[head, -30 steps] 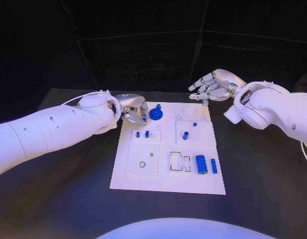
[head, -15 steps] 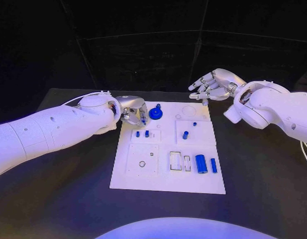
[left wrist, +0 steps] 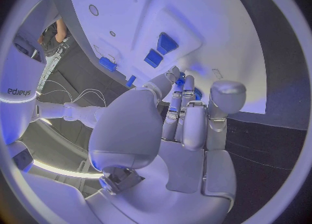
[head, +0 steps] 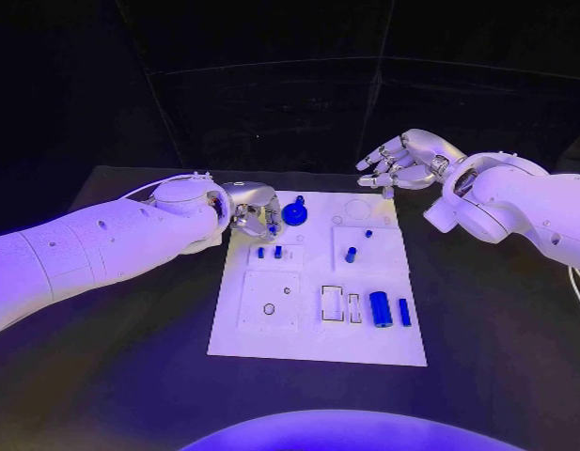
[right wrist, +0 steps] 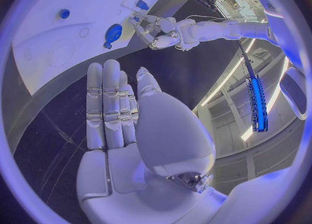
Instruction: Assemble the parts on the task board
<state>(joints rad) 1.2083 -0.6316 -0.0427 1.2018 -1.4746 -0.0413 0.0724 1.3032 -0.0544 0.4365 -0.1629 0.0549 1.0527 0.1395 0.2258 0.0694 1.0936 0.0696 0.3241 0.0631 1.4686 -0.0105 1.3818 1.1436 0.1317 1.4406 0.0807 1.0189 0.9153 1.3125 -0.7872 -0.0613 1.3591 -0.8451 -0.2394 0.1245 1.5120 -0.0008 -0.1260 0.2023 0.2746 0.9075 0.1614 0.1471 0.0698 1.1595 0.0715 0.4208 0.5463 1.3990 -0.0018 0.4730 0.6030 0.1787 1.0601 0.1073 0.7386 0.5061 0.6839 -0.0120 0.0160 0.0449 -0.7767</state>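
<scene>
We see the main risk at the far left corner of the task board (head: 320, 349), where the left hand (head: 253, 210) sits with its fingers (left wrist: 184, 110) curled down close to the round blue part with a knob (head: 295, 215). If those fingers brush the part from the side instead of closing around it, we judge it could tip or skid off its seat, and the two small blue pegs (head: 270, 252) standing just nearer us could be knocked over by the hand's heel. The blue tint between the fingertips in the left wrist view suggests contact, but the view is too crowded for us to tell whether the left hand is gripping the part or only hovering beside it.

The left arm reaches in low across the black worktop (head: 127, 329), wrist bent so the palm faces down toward the board's corner. The right hand (head: 405, 160) hangs above the worktop beyond the board's far right corner, holding nothing; its fingers (right wrist: 107, 104) lie straight and side by side. It stays well apart from the blue cylinder (head: 381, 309) and slim blue bar (head: 403, 312) lying near the board's right edge, and from the short blue peg (head: 351, 254) in the middle.
</scene>
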